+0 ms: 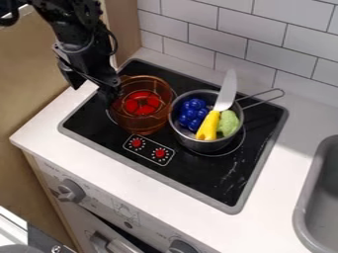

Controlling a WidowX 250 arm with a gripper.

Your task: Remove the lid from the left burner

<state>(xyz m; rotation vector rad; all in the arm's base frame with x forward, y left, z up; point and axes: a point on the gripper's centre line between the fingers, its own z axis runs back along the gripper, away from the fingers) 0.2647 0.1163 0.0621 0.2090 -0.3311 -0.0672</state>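
Lying flat: one black cooktop (204,173). Sitting on its right: one pan (206,145). Resting on its left burner (111,117): one lid (155,123), amber, see-through, bowl-shaped, showing red inside. Hanging over its left: one gripper (109,94), grip impossible to tell. Marking its front: two red dials (159,152).

I have my black gripper (110,93) at the left side of an amber lid (155,124) over the left burner (110,117), red shapes (141,104) visible within. Just to the right, a metal pot (201,145) holds blue grapes (191,114), a green food piece (228,123) and a yellow-handled knife (218,107), its blade jutting past the rim toward the tiled wall (198,29).
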